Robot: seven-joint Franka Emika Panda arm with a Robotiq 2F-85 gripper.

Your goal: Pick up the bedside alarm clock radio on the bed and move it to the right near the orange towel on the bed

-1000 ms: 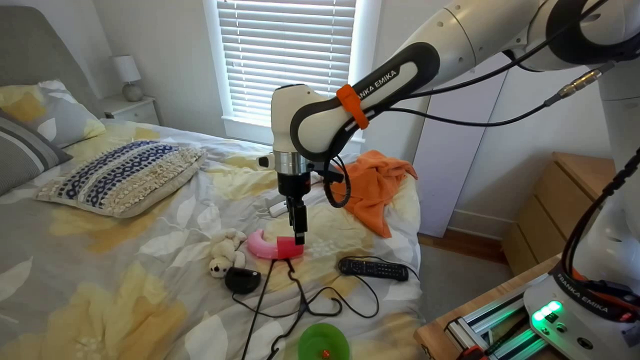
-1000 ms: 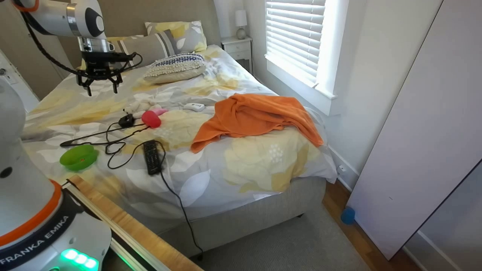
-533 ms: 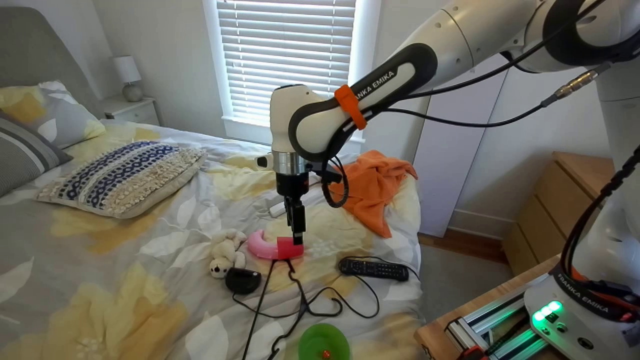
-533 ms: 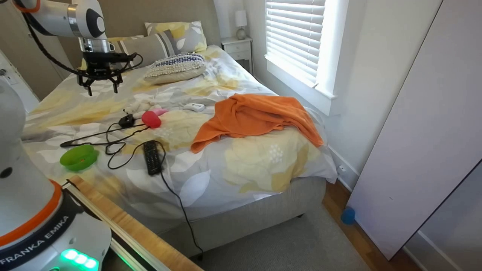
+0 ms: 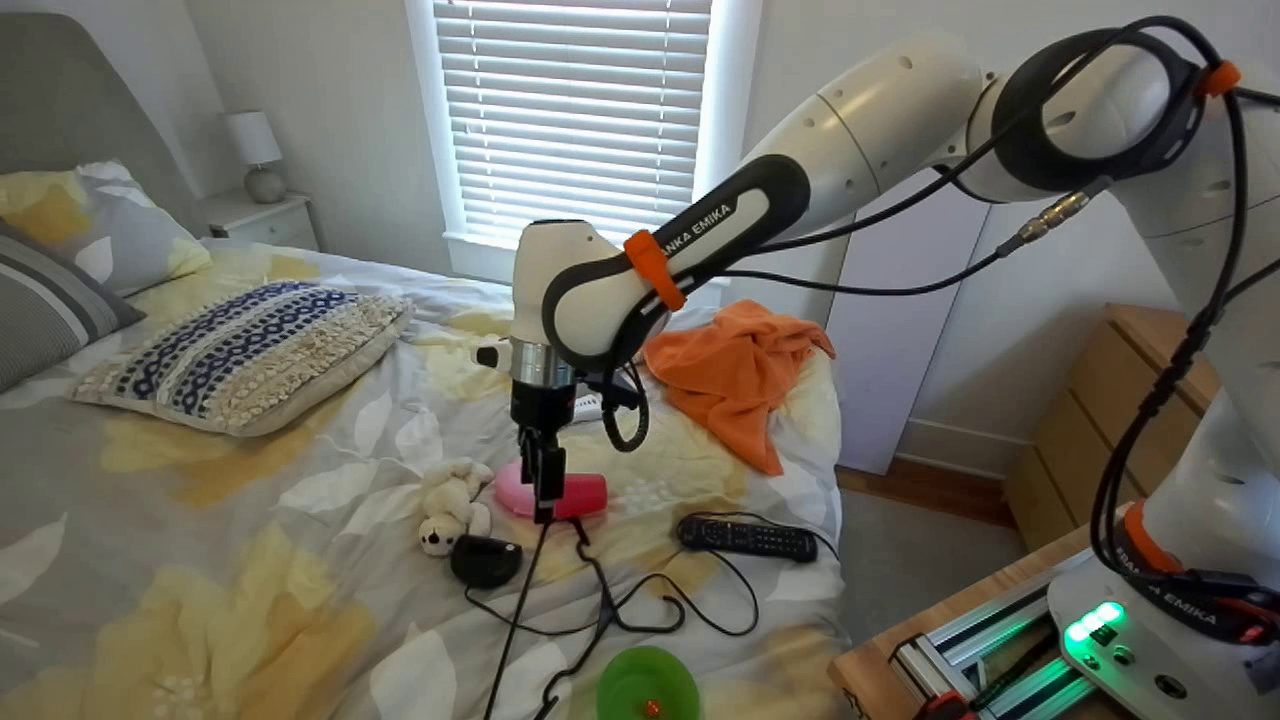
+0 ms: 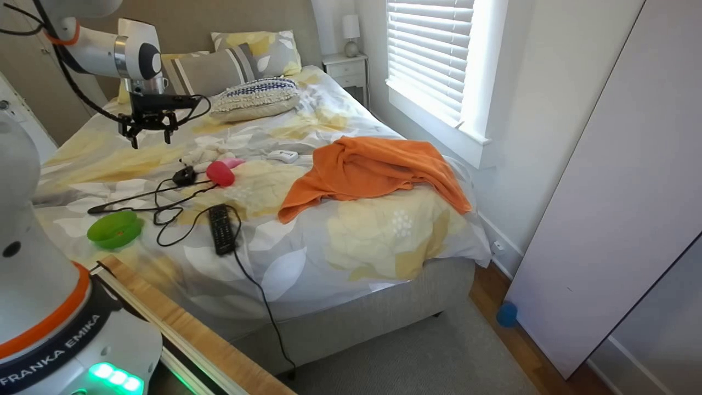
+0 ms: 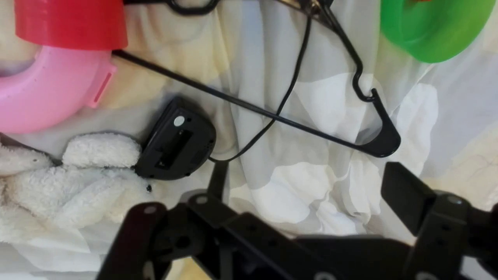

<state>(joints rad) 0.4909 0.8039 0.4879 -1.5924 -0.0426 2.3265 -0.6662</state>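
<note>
The alarm clock radio is a small black corded device [image 5: 486, 561] on the bed beside a white plush toy. It also shows in an exterior view [image 6: 185, 175] and in the wrist view [image 7: 177, 140], with an open slot on its upward face. My gripper [image 7: 305, 167] is open and empty above the bed, its left finger close to the clock's cord in the picture. In both exterior views the gripper [image 5: 543, 515] [image 6: 151, 144] hangs pointing down. The orange towel [image 5: 735, 375] lies crumpled near the bed's corner; it also shows in an exterior view [image 6: 378, 170].
A black hanger [image 7: 249, 105] lies by the clock, crossing its cord. A pink and red toy [image 5: 582, 495], the plush toy [image 5: 452, 505], a green bowl [image 5: 648, 690], a black remote [image 5: 748, 537] and a white remote [image 6: 283, 156] lie on the bed.
The arm has moved left and down in an exterior view, bringing the gripper lower and nearer the clock. The gripper stays open. The objects on the bed have not moved.
</note>
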